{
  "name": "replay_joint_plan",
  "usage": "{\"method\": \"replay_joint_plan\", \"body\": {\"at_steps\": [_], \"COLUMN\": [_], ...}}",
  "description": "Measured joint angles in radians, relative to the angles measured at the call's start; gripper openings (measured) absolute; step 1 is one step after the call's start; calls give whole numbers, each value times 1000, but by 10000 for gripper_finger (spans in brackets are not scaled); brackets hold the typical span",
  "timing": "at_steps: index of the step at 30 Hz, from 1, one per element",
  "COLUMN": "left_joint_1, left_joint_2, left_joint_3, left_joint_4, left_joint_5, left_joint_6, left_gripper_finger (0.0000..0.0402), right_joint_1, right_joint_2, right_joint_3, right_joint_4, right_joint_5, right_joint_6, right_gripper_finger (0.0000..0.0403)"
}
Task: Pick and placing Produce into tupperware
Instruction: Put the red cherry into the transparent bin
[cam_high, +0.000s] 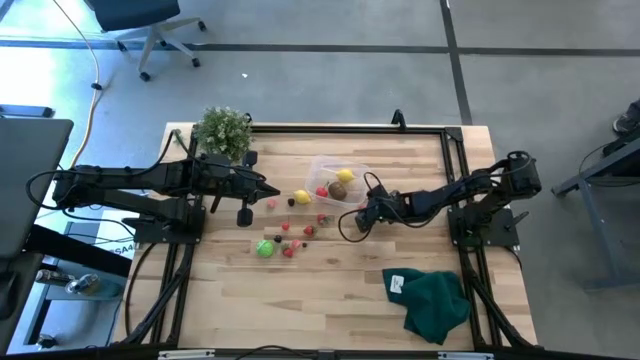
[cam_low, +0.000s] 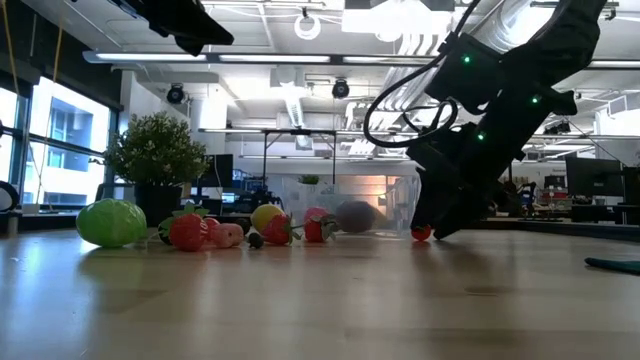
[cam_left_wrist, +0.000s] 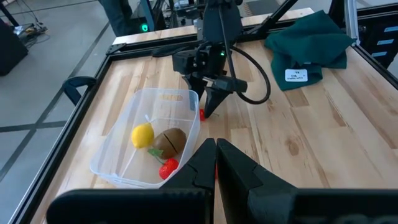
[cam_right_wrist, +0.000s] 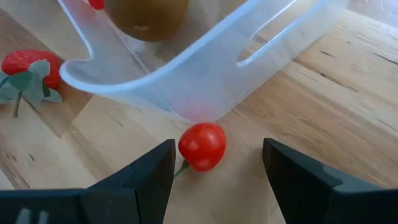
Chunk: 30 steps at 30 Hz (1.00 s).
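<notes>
I see a tabletop (cam_high: 330, 290) of pale, matt planked wood. The tupperware (cam_right_wrist: 205, 74) is clear, smooth plastic. Beside it, a cherry tomato (cam_right_wrist: 202, 147) appears glossy.

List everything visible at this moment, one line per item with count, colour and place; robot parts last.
tupperware: one, clear, table centre toward the far edge; holds a yellow, a brown and a red piece.
loose produce: several small pieces, mostly red, one yellow, scattered in front of the tub.
green piece: one, bright green, nearest the front.
small red piece: one, on the wood just outside the tub's corner.
potted plant: one, leafy green, far left corner.
cloth: one, dark green, front right.
left gripper: shut, above the table's left side.
right gripper: open, down around the small red piece.
</notes>
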Motion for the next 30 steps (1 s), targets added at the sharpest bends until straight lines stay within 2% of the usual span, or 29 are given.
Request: {"method": "replay_joint_plan", "body": {"at_steps": [8,30], "left_joint_1": [0,0], "left_joint_2": [0,0], "left_joint_3": [0,0], "left_joint_4": [0,0], "left_joint_5": [0,0], "left_joint_6": [0,0], "left_gripper_finger": [5,5], "right_joint_1": [0,-13], "right_joint_2": [0,0], "right_joint_3": [0,0], "right_joint_4": [29,40], "right_joint_5": [-20,-23], "right_joint_6": [-100,-285], "right_gripper_finger": [193,190]}}
